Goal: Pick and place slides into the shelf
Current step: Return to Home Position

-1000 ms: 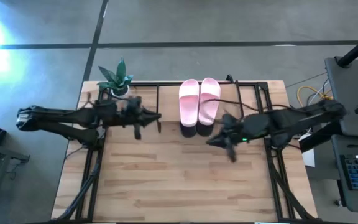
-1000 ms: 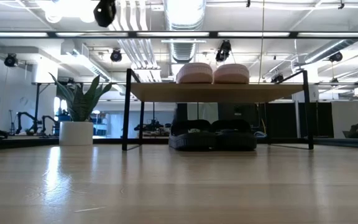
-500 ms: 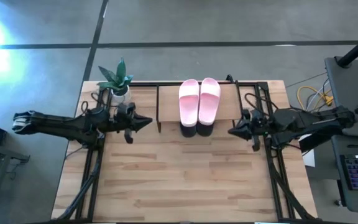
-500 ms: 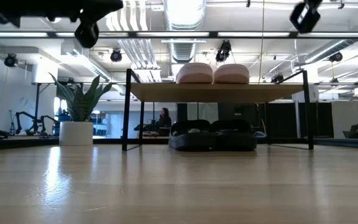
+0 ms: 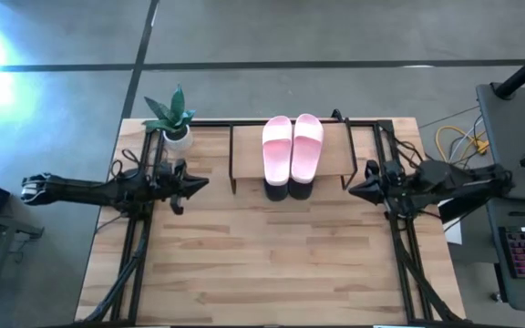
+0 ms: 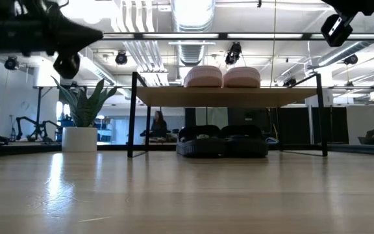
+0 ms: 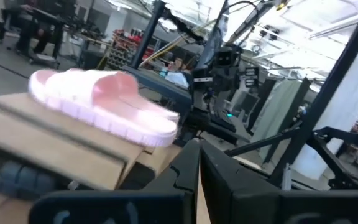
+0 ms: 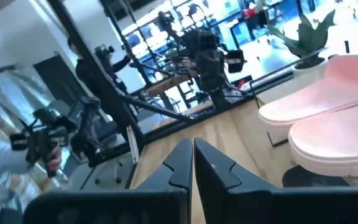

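Two pale pink slides (image 5: 292,146) lie side by side, soles down, on the shelf's (image 5: 335,162) light top board. Two dark slides (image 6: 223,142) sit on the table under that board, between its black legs. My left gripper (image 5: 203,180) hovers shut to the left of the shelf, with one pink slide (image 7: 104,102) ahead of it in its wrist view. My right gripper (image 5: 349,189) hovers shut to the right of the shelf, facing the pink slides (image 8: 328,124). Both grippers are raised above the table and hold nothing.
A potted plant (image 5: 173,118) stands at the table's far left corner, close to my left arm. Black frame rails (image 5: 139,246) run along both table sides. The near half of the wooden tabletop (image 5: 272,264) is bare. A person (image 6: 156,123) shows in the room behind.
Both grippers have drawn back from the shelf. My left gripper has moved toward the table's left edge. My right gripper has moved toward the right edge and a little toward the far edge. The slides have stayed where they were.
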Motion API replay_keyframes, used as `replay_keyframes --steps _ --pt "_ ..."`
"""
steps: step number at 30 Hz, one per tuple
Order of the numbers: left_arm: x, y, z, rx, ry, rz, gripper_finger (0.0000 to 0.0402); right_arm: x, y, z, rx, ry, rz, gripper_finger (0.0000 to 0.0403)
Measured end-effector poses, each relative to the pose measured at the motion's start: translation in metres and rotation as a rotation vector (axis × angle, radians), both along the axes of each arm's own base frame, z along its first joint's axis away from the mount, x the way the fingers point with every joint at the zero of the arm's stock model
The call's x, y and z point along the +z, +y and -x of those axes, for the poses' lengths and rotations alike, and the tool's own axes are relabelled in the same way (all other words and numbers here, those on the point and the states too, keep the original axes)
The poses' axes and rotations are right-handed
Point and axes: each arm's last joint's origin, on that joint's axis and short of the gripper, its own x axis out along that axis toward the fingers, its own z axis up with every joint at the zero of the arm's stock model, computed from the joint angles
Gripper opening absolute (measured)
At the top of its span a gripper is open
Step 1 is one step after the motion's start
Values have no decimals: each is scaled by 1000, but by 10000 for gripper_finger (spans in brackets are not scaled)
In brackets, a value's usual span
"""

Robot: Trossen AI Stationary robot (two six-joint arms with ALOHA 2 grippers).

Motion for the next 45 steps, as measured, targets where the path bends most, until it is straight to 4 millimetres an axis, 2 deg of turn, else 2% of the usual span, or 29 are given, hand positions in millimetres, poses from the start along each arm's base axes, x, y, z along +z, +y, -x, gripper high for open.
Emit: replay_keyframes --steps 6,7,11,16,19,22,27,31,36,45 --pt "-25 1 13 39 -4 25 0 -11 -1 7 15 -139 83 9" --pt "-24 1 14 39 -18 31 0 -14 -1 7 12 -170 97 9" --pt "-34 1 17 39 78 24 0 -30 0 7 16 -267 147 9" --pt "-40 1 19 60 170 -173 0 -58 0 6 14 -295 141 9" --pt "-42 1 19 62 199 -203 0 -71 0 7 16 -300 123 9" --pt "-43 1 19 65 204 -203 0 -79 0 6 23 -269 123 9" --pt "-44 1 17 64 220 -202 0 -92 1 3 34 -122 131 9" --pt "-45 1 16 64 232 -202 0 -102 1 2 40 2 17 9" --pt "-46 1 16 63 244 -202 0 -104 1 0 38 43 -50 9" --pt "-46 1 16 63 243 -202 0 -105 1 -1 38 61 -48 9"
